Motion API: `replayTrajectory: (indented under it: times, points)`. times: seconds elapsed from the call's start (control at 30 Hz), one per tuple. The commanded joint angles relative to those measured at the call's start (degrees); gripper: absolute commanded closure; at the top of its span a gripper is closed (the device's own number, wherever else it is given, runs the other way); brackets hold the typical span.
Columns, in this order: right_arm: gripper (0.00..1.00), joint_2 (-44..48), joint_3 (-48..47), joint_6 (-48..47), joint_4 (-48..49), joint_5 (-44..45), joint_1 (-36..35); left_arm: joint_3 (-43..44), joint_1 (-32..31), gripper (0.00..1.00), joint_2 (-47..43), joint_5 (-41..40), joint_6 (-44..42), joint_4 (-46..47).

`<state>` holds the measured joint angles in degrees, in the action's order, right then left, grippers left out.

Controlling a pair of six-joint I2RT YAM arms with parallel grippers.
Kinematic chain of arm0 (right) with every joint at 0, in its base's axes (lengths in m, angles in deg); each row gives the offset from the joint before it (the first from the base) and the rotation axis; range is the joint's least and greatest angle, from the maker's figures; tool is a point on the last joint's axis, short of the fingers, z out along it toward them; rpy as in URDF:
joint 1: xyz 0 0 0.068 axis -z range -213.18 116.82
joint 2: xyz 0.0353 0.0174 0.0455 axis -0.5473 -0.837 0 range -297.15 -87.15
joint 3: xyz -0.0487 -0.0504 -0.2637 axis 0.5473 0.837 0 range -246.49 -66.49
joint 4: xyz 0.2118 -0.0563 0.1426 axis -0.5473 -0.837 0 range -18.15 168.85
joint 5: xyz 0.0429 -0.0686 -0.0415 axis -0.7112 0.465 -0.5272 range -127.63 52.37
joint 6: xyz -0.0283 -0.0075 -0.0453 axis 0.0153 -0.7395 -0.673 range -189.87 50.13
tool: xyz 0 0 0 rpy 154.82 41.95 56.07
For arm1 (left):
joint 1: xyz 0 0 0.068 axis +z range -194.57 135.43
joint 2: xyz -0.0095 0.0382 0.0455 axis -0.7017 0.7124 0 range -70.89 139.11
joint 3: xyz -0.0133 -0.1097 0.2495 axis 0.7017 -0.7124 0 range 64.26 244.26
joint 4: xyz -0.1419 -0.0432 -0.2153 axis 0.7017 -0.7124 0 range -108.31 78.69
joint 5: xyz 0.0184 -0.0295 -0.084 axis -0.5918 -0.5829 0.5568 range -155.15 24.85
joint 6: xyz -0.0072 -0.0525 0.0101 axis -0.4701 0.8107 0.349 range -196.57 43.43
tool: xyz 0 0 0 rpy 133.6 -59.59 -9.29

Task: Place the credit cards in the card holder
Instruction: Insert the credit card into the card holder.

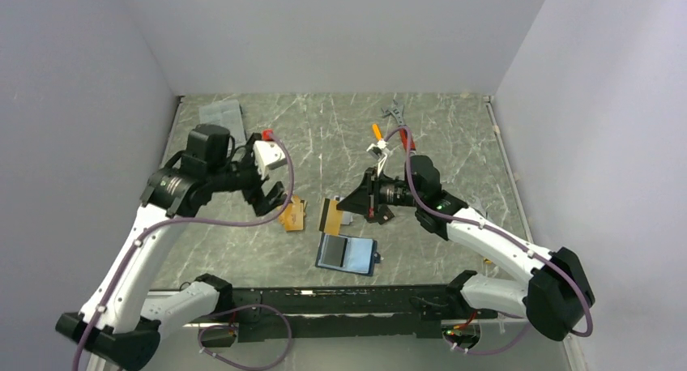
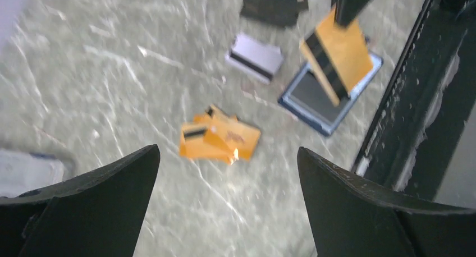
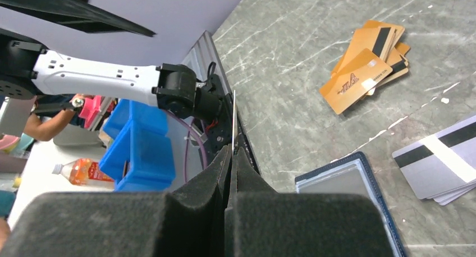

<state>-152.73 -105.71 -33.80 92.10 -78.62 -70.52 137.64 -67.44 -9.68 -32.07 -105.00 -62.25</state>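
My right gripper [image 1: 347, 204] is shut on an orange card [image 1: 330, 214], held on edge above the table; in the right wrist view it shows edge-on as a thin line [image 3: 233, 122]. The navy card holder [image 1: 347, 254] lies open below it, grey-blue inside, also in the right wrist view [image 3: 342, 184] and the left wrist view [image 2: 331, 86]. A pile of orange cards [image 1: 292, 213] lies left of it. White-grey striped cards [image 3: 443, 164] lie beside the holder. My left gripper [image 1: 274, 199] is open and empty above the orange pile [image 2: 220, 139].
A clear plastic box [image 1: 222, 113] sits at the back left. Small tools [image 1: 393, 120] with orange and red handles lie at the back centre. A black rail [image 1: 340, 310] runs along the near edge. Black cards [image 2: 275, 4] lie to the right of the striped ones.
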Motion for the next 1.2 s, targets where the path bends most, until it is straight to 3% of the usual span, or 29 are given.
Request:
replayTrajectory:
  times: [0.0,0.07,0.2,0.33,0.43,0.7,0.83,1.03,1.17]
  points:
    - [1.00,3.34,-2.19,-1.40,-1.95,-0.32,-0.57,-3.79,0.86,0.01,1.63,-6.91,-3.63,-12.39]
    - [1.00,4.38,-1.80,-1.28,-1.68,-0.22,-1.35,-3.36,0.75,0.01,0.25,-1.65,-0.41,-11.38]
    - [1.00,4.68,-1.80,-1.60,-2.07,-0.10,-2.52,-8.46,0.40,0.01,-6.28,8.97,7.47,1.01]
    - [1.00,5.86,-1.68,-1.75,-1.76,-0.68,-3.04,-10.33,0.37,0.01,-1.88,22.84,12.74,4.43]
    - [1.00,6.16,-1.77,-1.47,-1.26,-1.08,-3.24,-12.03,-0.41,0.03,-0.13,28.63,14.61,8.83]
    - [1.00,5.43,-2.74,-0.52,0.90,-1.29,-4.15,-13.27,-2.05,0.15,5.75,29.03,11.85,10.49]
    - [1.00,4.44,-3.53,-0.42,1.59,-1.36,-4.21,-14.86,-2.30,0.35,6.28,29.68,13.27,13.56]
    - [1.00,2.49,-3.33,1.65,6.16,-1.84,-4.30,-16.14,-2.77,0.39,6.84,32.45,12.38,15.06]
    - [1.00,1.37,-3.49,2.08,7.76,-1.32,-4.56,-15.49,-3.12,0.54,7.84,35.12,11.66,14.62]
